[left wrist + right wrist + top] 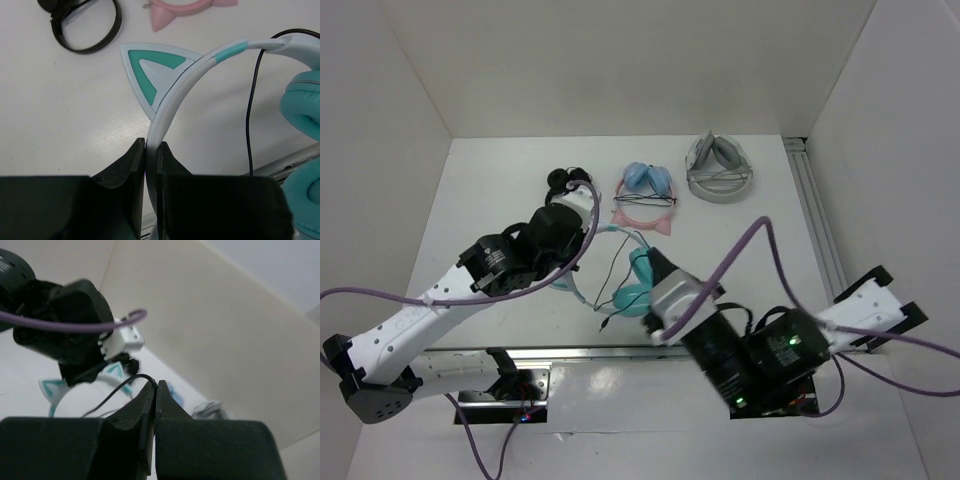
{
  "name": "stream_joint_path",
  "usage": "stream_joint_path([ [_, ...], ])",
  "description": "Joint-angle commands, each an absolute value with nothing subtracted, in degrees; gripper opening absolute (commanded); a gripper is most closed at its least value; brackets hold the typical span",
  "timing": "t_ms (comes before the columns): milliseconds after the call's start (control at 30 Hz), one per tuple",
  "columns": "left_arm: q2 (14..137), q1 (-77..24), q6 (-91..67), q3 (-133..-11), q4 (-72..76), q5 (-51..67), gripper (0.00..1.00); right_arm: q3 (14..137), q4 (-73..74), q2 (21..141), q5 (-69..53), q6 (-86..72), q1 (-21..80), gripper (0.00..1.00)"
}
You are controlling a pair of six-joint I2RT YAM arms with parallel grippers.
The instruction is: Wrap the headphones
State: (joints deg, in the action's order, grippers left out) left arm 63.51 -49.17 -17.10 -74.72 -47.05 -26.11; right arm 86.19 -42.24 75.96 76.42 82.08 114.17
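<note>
The teal headphones (638, 285) are held up above the table's front part, between the two arms. My left gripper (151, 150) is shut on their white-and-teal headband (175, 100), just below a teal cat ear (150, 70). A teal ear cup (305, 107) shows at the right of the left wrist view. The thin black cable (250, 115) runs past the headband. My right gripper (154, 385) is shut on the cable (115, 392), which arcs out from its fingertips toward the headphones (50, 390). In the top view the right gripper (655, 262) hovers over the ear cups and the left gripper (575, 265) sits at the headband's left.
A pink-banded cat-ear pair (645, 195), a grey pair (718, 170) and a small black pair (568, 180) lie at the back of the table. A metal rail (815, 220) runs along the right side. White walls enclose the table on three sides.
</note>
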Motion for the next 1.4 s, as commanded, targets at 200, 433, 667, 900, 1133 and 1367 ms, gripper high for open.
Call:
stream_joint_path([
  [200,60.73,-42.90,-19.07,-71.46,-40.44,-24.79,0.00,66.69,-30.67,57.11,76.03,42.97,114.08,0.00],
  [433,60.73,-40.25,-18.54,-68.99,-37.62,-22.85,0.00,97.94,-2.65,84.95,62.35,22.92,93.12,0.00],
  [667,58.89,-34.19,-15.65,-67.85,-36.91,-17.16,0.00,102.20,-0.12,89.20,43.19,15.31,74.93,0.00],
  [900,56.87,-33.57,-13.62,-65.92,-36.30,-16.34,0.00,102.50,4.22,89.66,36.22,15.56,64.52,0.00],
  [1133,56.07,-34.10,-13.10,-64.16,-35.60,-12.49,0.00,104.41,9.22,84.90,30.86,20.82,60.38,0.00],
  [1367,56.07,-39.36,-12.48,-63.63,-37.08,-15.19,0.00,110.47,13.80,88.50,32.52,28.65,54.41,0.00],
])
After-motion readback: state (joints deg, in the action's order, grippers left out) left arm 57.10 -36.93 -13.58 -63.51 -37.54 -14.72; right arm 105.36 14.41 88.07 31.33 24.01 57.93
